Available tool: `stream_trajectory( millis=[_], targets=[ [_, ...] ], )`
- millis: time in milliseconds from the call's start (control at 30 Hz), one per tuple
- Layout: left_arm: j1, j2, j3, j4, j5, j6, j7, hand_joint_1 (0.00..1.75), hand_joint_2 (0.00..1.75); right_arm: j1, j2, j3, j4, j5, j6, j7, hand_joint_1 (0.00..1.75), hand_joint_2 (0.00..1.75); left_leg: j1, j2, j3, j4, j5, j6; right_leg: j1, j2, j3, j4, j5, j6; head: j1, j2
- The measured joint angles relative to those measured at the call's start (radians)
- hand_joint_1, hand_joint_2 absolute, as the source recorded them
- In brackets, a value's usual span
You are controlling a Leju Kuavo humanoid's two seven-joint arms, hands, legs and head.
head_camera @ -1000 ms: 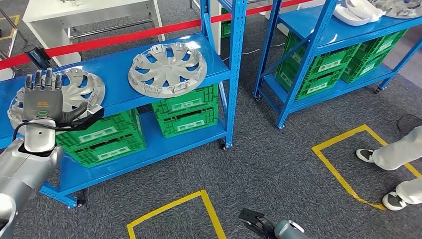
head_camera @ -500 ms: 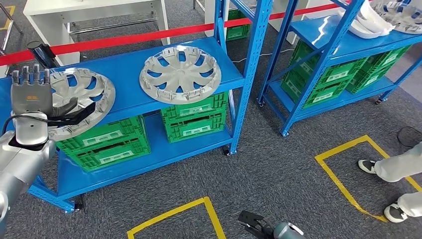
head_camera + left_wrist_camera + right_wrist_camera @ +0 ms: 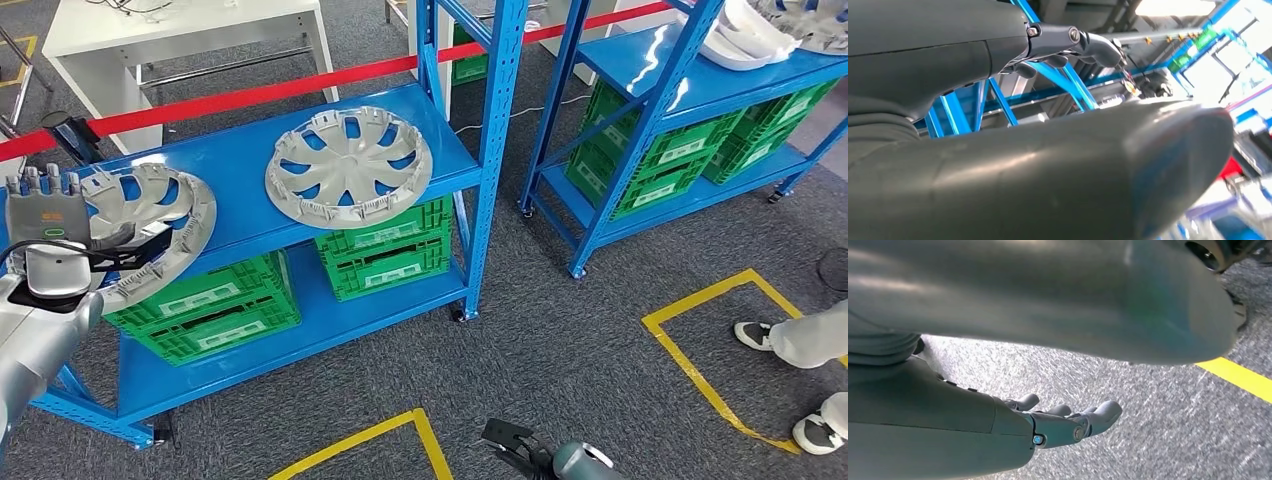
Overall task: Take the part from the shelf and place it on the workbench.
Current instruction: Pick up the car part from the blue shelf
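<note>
Left hand (image 3: 45, 215) raised at the near-left end of the blue shelf (image 3: 245, 165), back of the hand up, fingers reaching over the rim of the left hubcap (image 3: 150, 225) and thumb stretched out above it, hand open, not gripping it. Hubcap round (no long axis to speak of), tilted: near edge hanging out past the shelf front above the green crates (image 3: 205, 295), far edge toward the shelf's back, ribbed inner side with clips facing up. It rests on the shelf top.

A second hubcap (image 3: 348, 165) lying flat further right on the same shelf level, also inner side up, well apart from the left one.

Right hand (image 3: 1068, 422) hanging low over grey carpet near a yellow floor line (image 3: 1243, 380), fingers loosely extended and apart, holding nothing.

Red barrier tape (image 3: 270, 85) running behind the shelf; white table (image 3: 190, 25) beyond it. A person's shoes (image 3: 755, 335) at the right, by a yellow floor square.
</note>
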Motion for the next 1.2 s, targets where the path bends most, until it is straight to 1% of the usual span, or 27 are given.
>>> stream_trajectory(
  millis=[33,67,100,133,167,200,233,267,300,367,400,467,500,533,600,633,667,767,1000,1200],
  targets=[
    [0.004,0.0,0.0,0.0,0.002,-0.005,0.0,0.0,0.0,0.002,0.0,0.0,0.0,0.0,0.0,0.001,0.0,0.0,0.002,0.001,-0.002,-0.016,0.021,-0.003,-0.002,0.0,0.001,0.004,-0.005,0.002,0.0,0.0],
    [0.007,0.0,0.0,0.0,0.002,-0.01,0.001,0.0,0.0,0.003,0.001,0.0,0.0,-0.001,0.0,0.002,0.0,0.0,0.004,0.001,0.014,-0.065,0.058,-0.006,-0.004,0.0,0.001,0.01,-0.01,0.005,0.0,0.0],
    [0.007,0.0,0.0,0.0,0.001,-0.015,0.002,0.0,0.0,0.003,0.001,0.0,0.0,-0.001,0.0,0.002,0.0,0.0,0.006,0.001,0.039,-0.132,0.097,-0.007,-0.006,0.0,0.002,0.016,-0.016,0.01,0.0,0.0],
    [0.007,0.0,0.0,0.001,0.0,-0.021,0.002,0.0,0.44,0.002,0.001,0.0,0.0,-0.001,0.0,0.002,0.0,0.0,0.006,0.002,0.062,-0.192,0.118,-0.007,-0.007,0.0,0.002,0.023,-0.022,0.015,0.0,0.0],
    [0.007,0.0,0.0,0.001,-0.001,-0.026,0.002,0.0,0.87,0.001,0.002,0.0,0.0,-0.001,0.0,0.002,0.0,0.0,0.005,0.002,0.081,-0.231,0.127,-0.002,-0.007,0.0,0.0,0.027,-0.026,0.021,0.0,0.0],
    [0.008,0.0,0.0,0.001,-0.002,-0.031,0.003,0.0,1.31,0.001,0.002,0.0,0.0,-0.001,0.0,0.003,0.0,0.0,0.004,0.001,0.089,-0.249,0.129,0.006,-0.006,0.0,-0.001,0.029,-0.03,0.026,0.0,0.0],
    [0.008,-0.001,0.0,0.002,-0.002,-0.037,0.004,0.0,1.75,0.001,0.002,0.0,0.0,-0.002,0.0,0.003,0.0,0.0,0.003,0.001,0.092,-0.252,0.127,0.013,-0.005,0.0,-0.002,0.03,-0.032,0.03,0.0,0.0],
    [0.009,-0.001,0.0,0.002,-0.004,-0.041,0.006,0.0,1.75,0.001,0.002,0.0,0.0,-0.002,0.0,0.004,0.0,0.0,0.004,0.0,0.095,-0.252,0.136,0.017,-0.003,0.0,-0.002,0.028,-0.031,0.024,0.001,0.0],
    [0.01,-0.001,0.0,0.002,-0.005,-0.046,0.009,0.0,1.75,0.001,0.002,0.0,0.0,-0.002,0.001,0.004,0.0,0.0,0.005,-0.001,0.095,-0.255,0.143,0.017,-0.001,0.0,0.0,0.027,-0.03,0.015,0.001,0.0],
    [0.01,-0.003,-0.001,0.002,-0.007,-0.062,0.012,0.0,1.75,0.001,0.002,0.0,0.0,-0.003,0.001,0.004,0.0,0.0,0.005,-0.002,0.096,-0.257,0.145,0.018,0.001,-0.001,0.003,0.022,-0.027,-0.003,0.001,0.0],
    [0.01,-0.005,-0.001,0.003,-0.008,-0.076,0.013,0.0,1.75,0.001,0.002,0.0,0.0,-0.004,0.001,0.004,0.0,0.0,0.004,-0.003,0.096,-0.257,0.144,0.02,0.001,-0.001,0.005,0.02,-0.027,-0.004,0.001,0.0],
    [0.012,-0.006,-0.002,0.006,-0.008,-0.119,0.017,0.0,1.75,0.002,0.002,0.0,0.0,-0.006,0.0,0.003,0.0,0.0,0.003,-0.004,0.096,-0.257,0.142,0.024,0.001,-0.002,0.008,0.015,-0.026,0.001,0.001,0.0],
    [0.013,-0.007,-0.002,0.007,-0.007,-0.146,0.021,0.0,1.75,0.002,0.002,0.0,0.0,-0.006,0.0,0.003,0.0,0.0,0.003,-0.004,0.096,-0.257,0.142,0.025,0.001,-0.002,0.009,0.013,-0.025,0.005,0.001,0.0],
    [0.017,-0.007,-0.002,0.009,-0.006,-0.172,0.026,0.0,1.75,0.004,0.002,0.0,0.0,-0.007,0.0,0.002,0.0,0.0,0.002,-0.004,0.096,-0.257,0.141,0.027,0.0,-0.001,0.01,0.011,-0.025,0.012,0.001,0.0],
    [0.027,-0.007,-0.002,0.012,-0.003,-0.215,0.034,0.0,1.75,0.007,0.002,0.001,0.0,-0.007,0.001,0.001,0.0,0.0,0.001,-0.003,0.097,-0.256,0.14,0.029,-0.002,-0.001,0.011,0.008,-0.026,0.031,0.001,0.0],
    [0.033,-0.007,-0.002,0.013,-0.001,-0.229,0.036,0.0,1.75,0.009,0.002,0.001,0.0,-0.007,0.001,0.001,0.0,0.0,0.001,-0.003,0.097,-0.256,0.14,0.029,-0.003,-0.001,0.012,0.007,-0.026,0.038,0.001,0.0],
    [0.039,-0.007,-0.002,0.014,0.001,-0.241,0.036,0.0,1.75,0.011,0.002,0.001,0.0,-0.007,0.001,0.0,0.0,0.0,0.001,-0.003,0.097,-0.256,0.14,0.029,-0.003,-0.001,0.012,0.007,-0.026,0.042,0.001,0.0],
    [0.055,-0.007,-0.002,0.015,0.003,-0.256,0.037,0.0,1.75,0.014,0.002,0.001,0.0,-0.007,0.001,0.001,0.0,0.0,0.001,-0.003,0.097,-0.256,0.14,0.03,-0.003,-0.001,0.012,0.007,-0.027,0.044,0.001,0.0],
    [0.074,-0.007,-0.001,0.015,0.024,-0.309,0.025,0.0,1.75,0.018,0.002,0.003,0.0,-0.006,0.001,0.004,0.0,0.0,0.004,-0.002,0.099,-0.257,0.141,0.029,-0.002,-0.001,0.011,0.009,-0.027,0.044,0.001,0.0],
    [0.082,-0.007,-0.001,0.015,0.03,-0.326,0.016,0.0,1.75,0.018,0.002,0.007,0.0,-0.005,0.001,0.007,0.0,0.0,0.004,-0.001,0.099,-0.259,0.142,0.028,-0.001,-0.001,0.01,0.01,-0.027,0.044,0.001,0.0]
  ],
)
